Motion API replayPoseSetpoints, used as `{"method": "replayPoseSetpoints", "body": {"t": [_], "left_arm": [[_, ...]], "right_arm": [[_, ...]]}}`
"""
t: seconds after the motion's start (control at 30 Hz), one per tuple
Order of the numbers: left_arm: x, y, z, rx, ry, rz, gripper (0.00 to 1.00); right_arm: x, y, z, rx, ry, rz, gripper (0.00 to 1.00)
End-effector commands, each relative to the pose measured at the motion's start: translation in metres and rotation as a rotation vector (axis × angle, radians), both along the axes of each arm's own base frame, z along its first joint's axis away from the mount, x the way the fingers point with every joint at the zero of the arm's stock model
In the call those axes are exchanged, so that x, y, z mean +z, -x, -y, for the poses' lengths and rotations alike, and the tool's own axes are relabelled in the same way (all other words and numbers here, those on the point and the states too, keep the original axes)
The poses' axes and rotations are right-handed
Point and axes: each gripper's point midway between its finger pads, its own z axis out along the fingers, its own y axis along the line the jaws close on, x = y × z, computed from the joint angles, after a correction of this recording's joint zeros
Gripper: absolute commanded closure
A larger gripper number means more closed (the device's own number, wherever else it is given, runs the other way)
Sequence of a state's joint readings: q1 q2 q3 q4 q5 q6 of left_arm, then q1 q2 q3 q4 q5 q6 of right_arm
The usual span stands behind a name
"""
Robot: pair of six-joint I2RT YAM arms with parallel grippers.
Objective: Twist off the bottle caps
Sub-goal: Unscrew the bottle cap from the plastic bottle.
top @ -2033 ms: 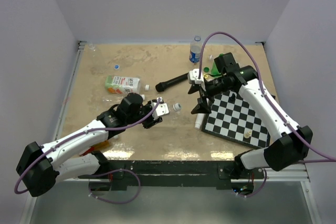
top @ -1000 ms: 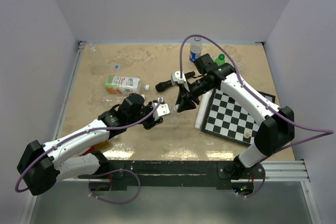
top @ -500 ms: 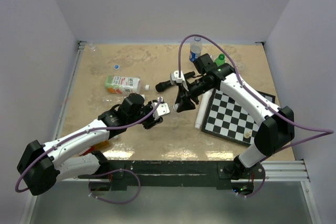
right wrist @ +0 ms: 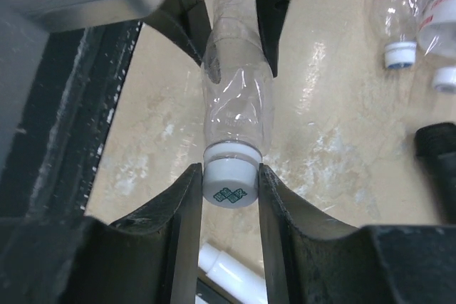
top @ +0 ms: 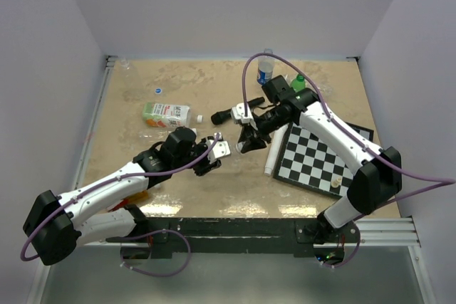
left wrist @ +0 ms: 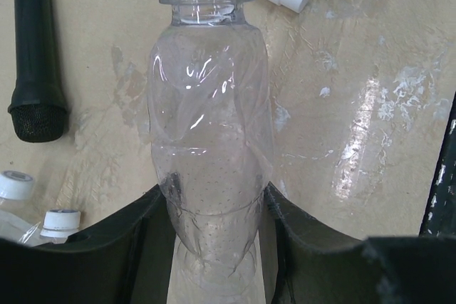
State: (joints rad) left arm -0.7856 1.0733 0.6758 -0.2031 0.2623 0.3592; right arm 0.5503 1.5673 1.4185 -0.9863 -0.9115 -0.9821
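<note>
You have a tan, scuffed worktop [top: 178, 83] in front of you, with a black-and-white chessboard [top: 317, 158] lying at its right side. One pale chess piece [top: 335, 184] stands near the board's near edge.

Both arms reach in toward the middle of the worktop. Your left end effector [top: 214, 153] is clamped narrowly around the lower body of a clear bottle [left wrist: 210, 147], one finger on each side and the crumpled plastic pressed between them. Your right end effector [top: 247, 140] meets it from the opposite side. Its jaws are drawn in on the bottle's white cap [right wrist: 229, 181], and both fingers touch the cap's sides. The bottle runs lengthwise between the two end effectors, neck toward the right one, and its cap sits on the neck.

A black microphone [top: 231, 113] lies just beyond that grip, its mesh head toward the left. A bottle with a green and red label [top: 166, 114] lies on its side to the left of the microphone. A blue-labelled bottle [top: 265, 67] stands upright by the far wall. A white tube [top: 273, 153] lies along the chessboard's left edge, close to the right end effector.

A loose blue cap [top: 158, 91] rests beyond the labelled bottle, apart from it. A small white cap [top: 200, 117] sits on that bottle's neck.
</note>
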Motion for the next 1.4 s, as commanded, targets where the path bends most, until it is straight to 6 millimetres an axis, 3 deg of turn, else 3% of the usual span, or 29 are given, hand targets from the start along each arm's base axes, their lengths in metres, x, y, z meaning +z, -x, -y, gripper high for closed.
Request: {"method": "replayPoseSetpoints", "body": {"t": [0.0, 0.13, 0.23, 0.5, 0.7, 0.9, 1.1, 1.3, 1.37], "left_arm": [[0.02, -0.003, 0.008, -0.021, 0.063, 0.043, 1.0], [0.02, -0.001, 0.009, -0.035, 0.067, 0.035, 1.0], [0.019, -0.001, 0.01, -0.038, 0.066, 0.032, 1.0], [0.018, 0.0, 0.01, -0.042, 0.068, 0.027, 1.0], [0.019, 0.001, 0.011, -0.045, 0.069, 0.026, 1.0], [0.02, 0.001, 0.011, -0.043, 0.073, 0.028, 1.0], [0.02, 0.0, 0.01, -0.038, 0.07, 0.031, 1.0], [0.022, -0.001, 0.009, -0.032, 0.072, 0.035, 1.0], [0.022, -0.001, 0.009, -0.028, 0.071, 0.035, 1.0]], "right_arm": [[0.002, 0.012, 0.026, 0.188, 0.021, 0.313, 0.88], [0.012, -0.009, 0.03, 0.221, 0.039, 0.644, 0.84], [0.025, -0.025, 0.029, 0.174, 0.031, 0.78, 0.83], [0.029, -0.008, 0.011, 0.114, -0.085, 0.582, 0.8], [0.036, 0.014, 0.009, 0.098, -0.119, 0.426, 0.54], [0.055, 0.016, 0.014, 0.029, -0.107, 0.388, 0.31], [0.08, 0.012, 0.029, -0.069, -0.076, 0.409, 0.23], [0.085, 0.009, 0.042, -0.163, -0.119, 0.362, 0.15], [0.083, 0.001, 0.046, -0.256, -0.146, 0.305, 0.08]]}}
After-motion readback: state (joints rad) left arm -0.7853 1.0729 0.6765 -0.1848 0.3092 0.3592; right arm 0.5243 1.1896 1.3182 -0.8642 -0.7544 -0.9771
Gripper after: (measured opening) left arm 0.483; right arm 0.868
